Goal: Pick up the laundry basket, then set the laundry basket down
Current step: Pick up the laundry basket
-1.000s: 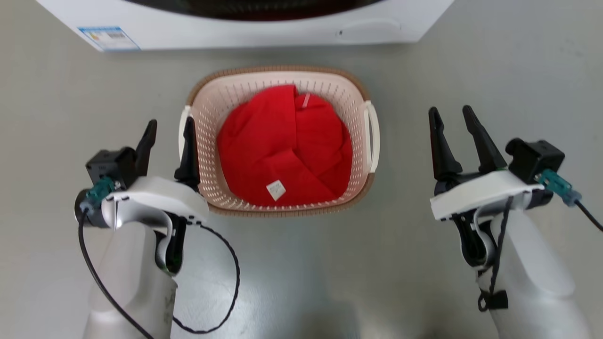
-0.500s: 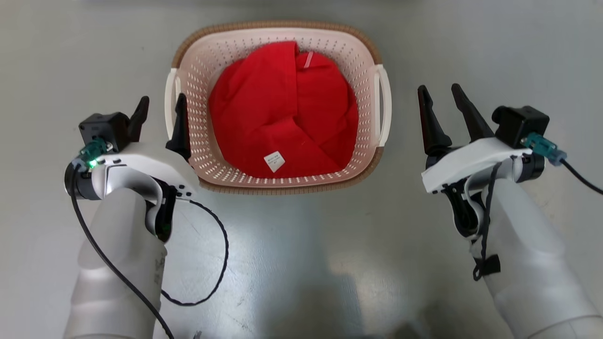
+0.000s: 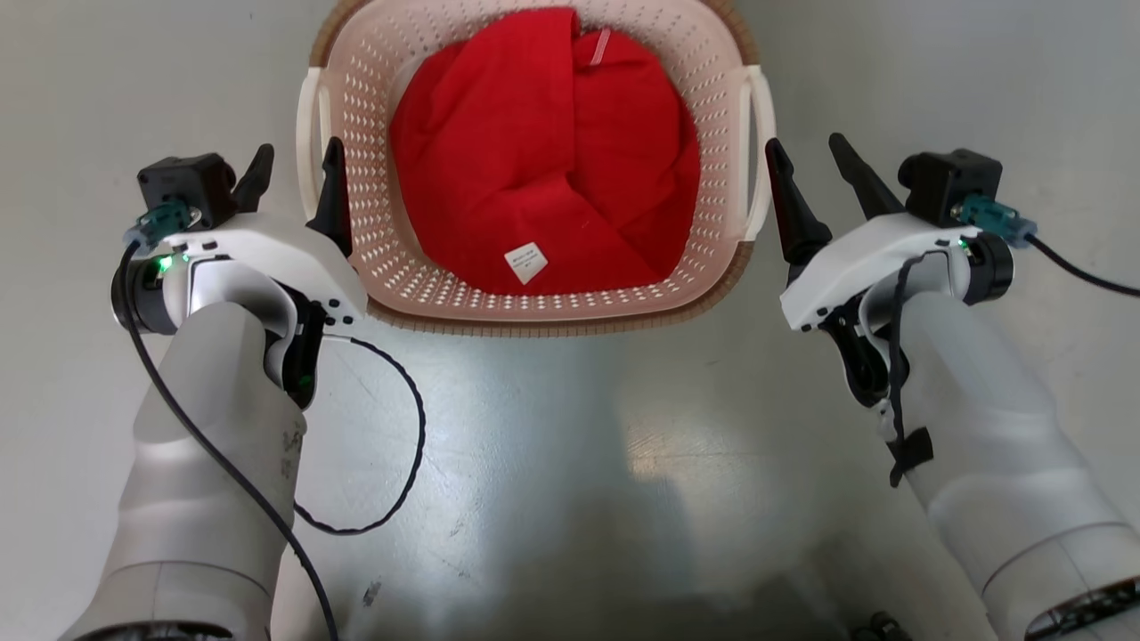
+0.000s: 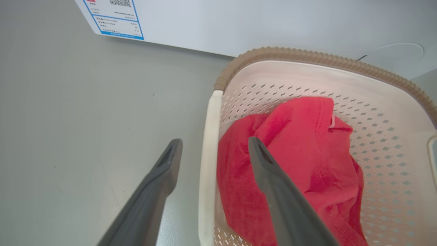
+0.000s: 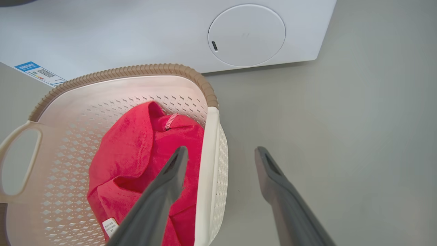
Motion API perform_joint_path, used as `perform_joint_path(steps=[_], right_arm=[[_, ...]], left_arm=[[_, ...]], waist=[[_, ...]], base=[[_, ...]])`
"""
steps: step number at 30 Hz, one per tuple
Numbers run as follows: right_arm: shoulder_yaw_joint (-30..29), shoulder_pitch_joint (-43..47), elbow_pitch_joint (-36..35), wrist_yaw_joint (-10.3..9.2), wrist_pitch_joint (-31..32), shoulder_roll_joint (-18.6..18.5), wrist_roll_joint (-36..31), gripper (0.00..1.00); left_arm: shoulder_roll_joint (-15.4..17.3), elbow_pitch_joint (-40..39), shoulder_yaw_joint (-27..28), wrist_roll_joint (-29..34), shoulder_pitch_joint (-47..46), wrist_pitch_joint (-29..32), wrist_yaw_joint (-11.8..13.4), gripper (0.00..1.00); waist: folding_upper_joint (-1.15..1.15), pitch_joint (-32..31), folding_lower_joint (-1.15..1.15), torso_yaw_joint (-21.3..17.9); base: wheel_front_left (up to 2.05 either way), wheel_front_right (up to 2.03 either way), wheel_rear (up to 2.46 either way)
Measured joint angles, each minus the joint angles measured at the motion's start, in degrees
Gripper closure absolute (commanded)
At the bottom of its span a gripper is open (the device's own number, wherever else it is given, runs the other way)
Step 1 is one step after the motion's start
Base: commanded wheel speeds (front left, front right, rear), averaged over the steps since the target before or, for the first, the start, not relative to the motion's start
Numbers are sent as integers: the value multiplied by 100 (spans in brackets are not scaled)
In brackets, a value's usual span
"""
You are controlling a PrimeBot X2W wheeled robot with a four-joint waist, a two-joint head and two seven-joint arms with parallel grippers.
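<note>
The laundry basket (image 3: 534,319) stands on the grey floor, cream with perforated walls and a brown rim, a red cloth (image 3: 543,151) bunched inside. My left gripper (image 3: 298,153) is open, one finger on each side of the basket's left loop handle (image 3: 308,151). In the left wrist view that handle (image 4: 208,153) runs between the fingers of my left gripper (image 4: 215,141). My right gripper (image 3: 804,144) is open beside the right loop handle (image 3: 758,151). In the right wrist view that handle (image 5: 209,153) lies between the spread fingers of my right gripper (image 5: 222,150), closer to the inner one.
A white washing machine (image 4: 239,20) stands just beyond the basket, with a blue label (image 4: 116,20) and a round cover (image 5: 246,35) low on its front. Bare grey floor (image 3: 570,463) lies on both sides and in front. A black cable (image 3: 392,463) loops off my left arm.
The head camera has tipped down, so the basket sits higher in view and the washing machine has left it. My right gripper has moved in to the right handle. Both stay open.
</note>
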Motion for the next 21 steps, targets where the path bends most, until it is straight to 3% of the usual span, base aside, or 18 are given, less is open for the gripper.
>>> perform_joint_path(steps=[21], right_arm=[[989,-1014,1138,0,0,48,1114,0]], left_arm=[[-52,961,-365,-19,-840,0,-47,0]], waist=[[0,625,0,215]], base=[[0,0,0]])
